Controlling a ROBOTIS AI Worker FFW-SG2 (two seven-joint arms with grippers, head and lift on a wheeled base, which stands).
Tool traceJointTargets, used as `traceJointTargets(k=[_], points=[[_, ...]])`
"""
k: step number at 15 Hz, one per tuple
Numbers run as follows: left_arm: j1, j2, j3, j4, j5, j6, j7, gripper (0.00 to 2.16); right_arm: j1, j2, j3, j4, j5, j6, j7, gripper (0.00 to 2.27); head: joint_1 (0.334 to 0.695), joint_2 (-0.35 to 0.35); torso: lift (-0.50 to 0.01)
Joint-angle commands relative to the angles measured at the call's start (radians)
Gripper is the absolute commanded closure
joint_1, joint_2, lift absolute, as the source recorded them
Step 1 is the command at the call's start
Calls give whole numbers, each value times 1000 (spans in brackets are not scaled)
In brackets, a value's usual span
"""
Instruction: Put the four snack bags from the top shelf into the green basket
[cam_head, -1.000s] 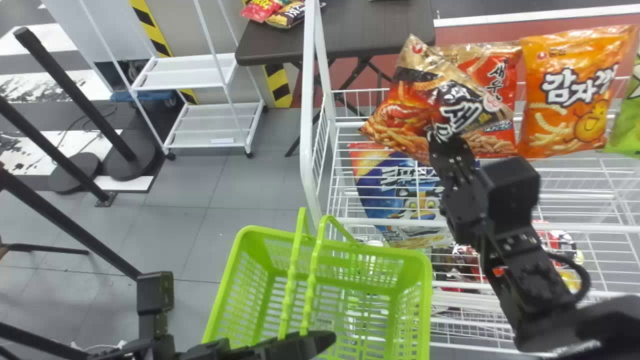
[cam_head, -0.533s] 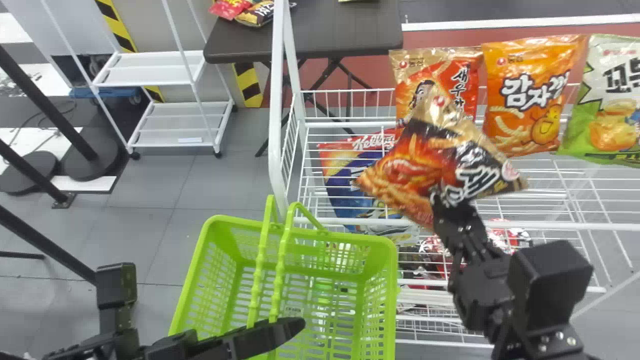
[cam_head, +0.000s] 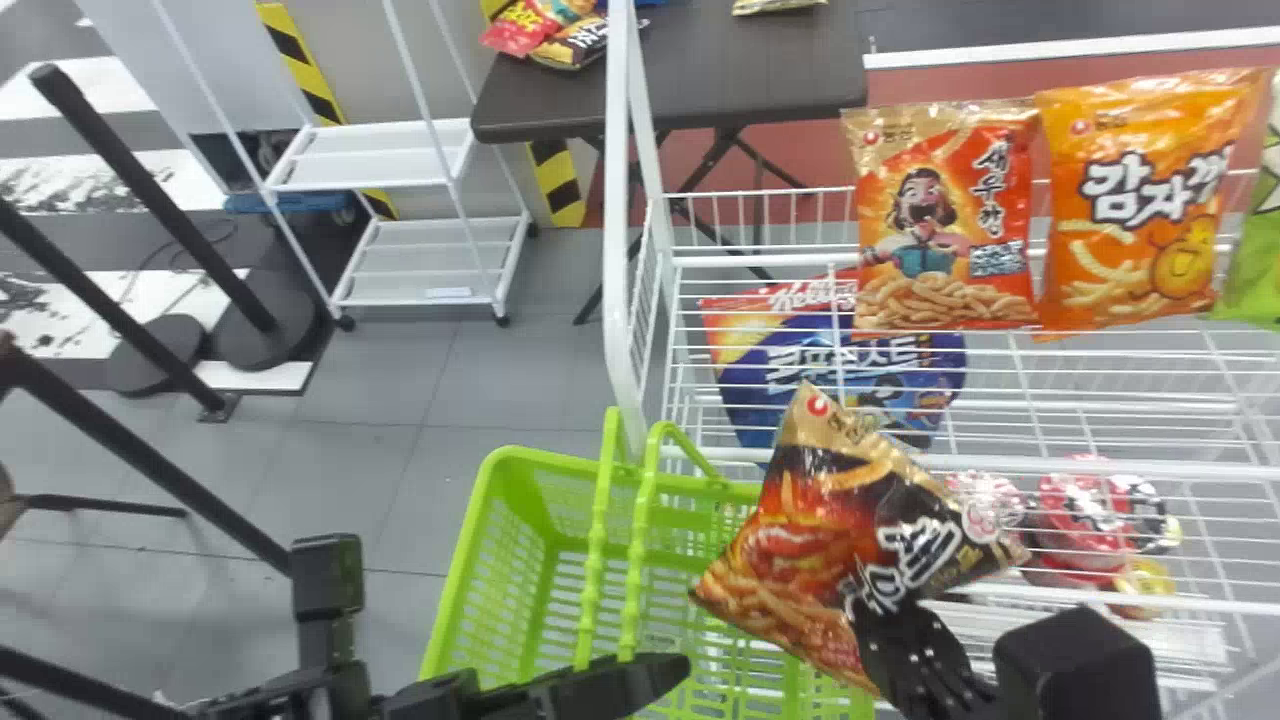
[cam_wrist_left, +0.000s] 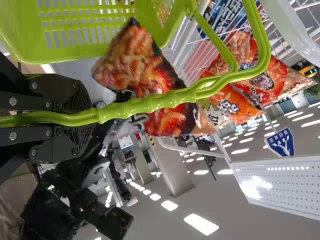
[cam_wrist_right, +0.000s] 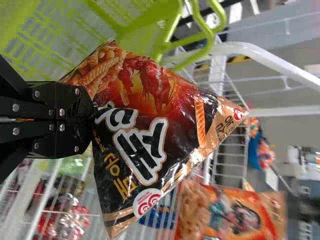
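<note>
Hiding the right part of the green basket (cam_head: 560, 465) in the head view, the black snack bag (cam_head: 800, 490) spreads ahead of the right gripper (cam_head: 872, 612), whose jaws are clamped on its edge; whether bag and rim touch is unclear. Left of that grip, the left gripper (cam_head: 635, 680) has its jaws closed around the basket handles (cam_head: 638, 540). Beyond the right gripper, a red bag (cam_head: 945, 220) and an orange bag (cam_head: 1140, 200) stand on the top shelf (cam_head: 760, 261), beside a cut-off green bag (cam_head: 1255, 270)
</note>
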Motion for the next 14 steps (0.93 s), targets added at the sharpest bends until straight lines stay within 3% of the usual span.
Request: traceJointTargets(k=[1, 4, 5, 6, 7, 12, 14], points=[[0, -2, -3, -2, -1, 0, 2, 2138, -43, -4, 32, 77, -56, -2, 0, 2253, 695, 264, -1], [0, -5, -6, -5, -3, 0, 2, 2138, -113, -7, 106, 182, -87, -36, 0, 2125, 695, 340, -1], [2, -5, -6, -5, -3, 0, 0, 2138, -136, -7, 115, 207, -113, -36, 0, 1777, 695, 350, -1], [3, -5, -6, -6, -3, 3, 0, 2138, -155, -9, 127, 227, -122, -36, 0, 792, 695, 350, -1], [5, -5, -4, -5, -3, 3, 0, 2138, -164, -9, 135, 235, -124, -36, 0, -2, 695, 350, -1], [6, -5, -3, -3, -1, 0, -3, 2138, -136, -33, 93, 173, -150, -58, 0, 36, 695, 350, -1], [6, -3, -3, -3, -1, 3, -3, 2138, -103, -36, 23, 123, -156, -122, 0, 43, 695, 350, -1]])
